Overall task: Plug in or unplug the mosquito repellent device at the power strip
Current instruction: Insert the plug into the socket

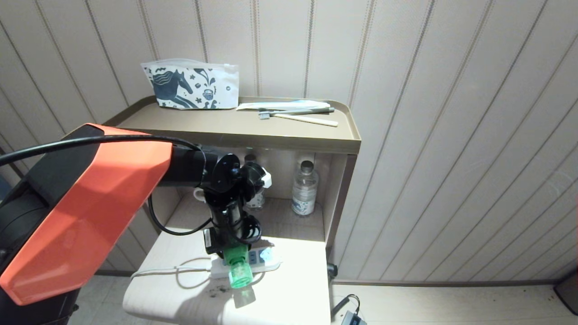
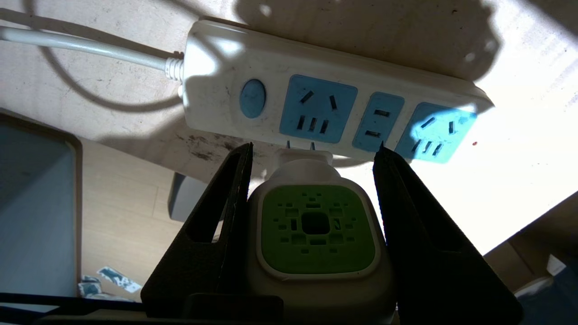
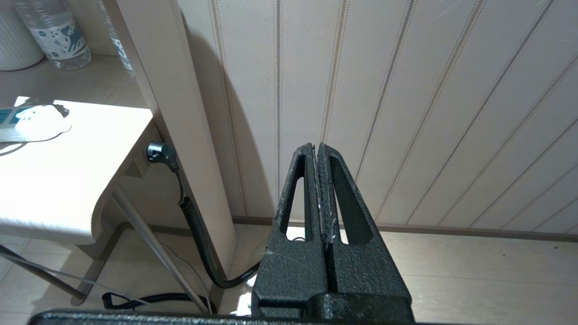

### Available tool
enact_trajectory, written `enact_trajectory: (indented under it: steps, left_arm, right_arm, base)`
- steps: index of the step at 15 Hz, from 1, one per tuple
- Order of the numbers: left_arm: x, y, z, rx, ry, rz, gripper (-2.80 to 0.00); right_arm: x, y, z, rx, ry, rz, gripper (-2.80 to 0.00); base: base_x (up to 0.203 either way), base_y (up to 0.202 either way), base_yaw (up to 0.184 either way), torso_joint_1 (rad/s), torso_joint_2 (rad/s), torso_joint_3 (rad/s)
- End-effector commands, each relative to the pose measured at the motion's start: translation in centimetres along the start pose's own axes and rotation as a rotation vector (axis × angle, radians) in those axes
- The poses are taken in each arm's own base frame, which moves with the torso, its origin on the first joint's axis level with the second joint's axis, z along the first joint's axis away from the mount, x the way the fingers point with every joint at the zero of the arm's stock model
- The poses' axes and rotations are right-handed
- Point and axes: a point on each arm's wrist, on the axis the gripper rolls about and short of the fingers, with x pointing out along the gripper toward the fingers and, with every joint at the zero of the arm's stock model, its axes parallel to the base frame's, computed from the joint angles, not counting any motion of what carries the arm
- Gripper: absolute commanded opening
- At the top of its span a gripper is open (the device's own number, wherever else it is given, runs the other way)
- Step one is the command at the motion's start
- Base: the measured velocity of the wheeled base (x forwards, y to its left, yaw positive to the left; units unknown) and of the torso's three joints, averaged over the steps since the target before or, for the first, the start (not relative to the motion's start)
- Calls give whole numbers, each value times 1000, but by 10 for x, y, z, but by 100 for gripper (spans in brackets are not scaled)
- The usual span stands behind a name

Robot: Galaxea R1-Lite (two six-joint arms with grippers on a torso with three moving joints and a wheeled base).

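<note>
Left gripper point(image 2: 311, 149) closed on the device point(image 2: 316, 234), one finger flat on each white flank, green top facing the wrist. In the wrist view two short prongs poke out of the device's plug end, bare and clear of the strip point(image 2: 325, 90): not seated. Prong tips just beside the strip's near edge, roughly level with the first socket face next to the round switch, though slightly off its slots rather than squarely over them. Whether the tips touch the casing: cannot tell.

From the head, device point(image 1: 239, 271) hanging at the near side of the strip point(image 1: 262, 262), green bottle lowest and nearest the camera, over the pale table point(image 1: 293, 298). Strip lying left to right across the table, cord end and switch at the left, further sockets to the right; device's long axis crossing it, running near to far. Left gripper point(image 1: 228, 250) reaching in from the left and dropping steeply from a bent wrist onto the device.

Judged from the bare prongs: either just pulled out or about to go in. For plugging, a small shift far and a squaring of prongs to slots needed before any push.

Right gripper point(image 3: 319, 189) parked off to the right by the wall, well above the floor, fingers pressed together, empty, well apart from the strip. Left arm plainly the nearer.
</note>
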Motion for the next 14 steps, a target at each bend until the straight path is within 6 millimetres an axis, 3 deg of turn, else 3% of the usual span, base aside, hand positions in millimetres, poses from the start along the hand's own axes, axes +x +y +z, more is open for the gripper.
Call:
enact_trajectory:
  steps: [1, 14]
  left_arm:
    - [-3, 1, 0, -6, -3, -2, -280]
    - [-1, 2, 0, -8, 3, 5, -280]
  right_arm:
    - [0, 0, 0, 0, -1, 1, -280]
    - [0, 0, 0, 0, -1, 0, -280]
  base:
    - [0, 0, 0, 0, 0, 0]
    - [0, 0, 0, 0, 0, 0]
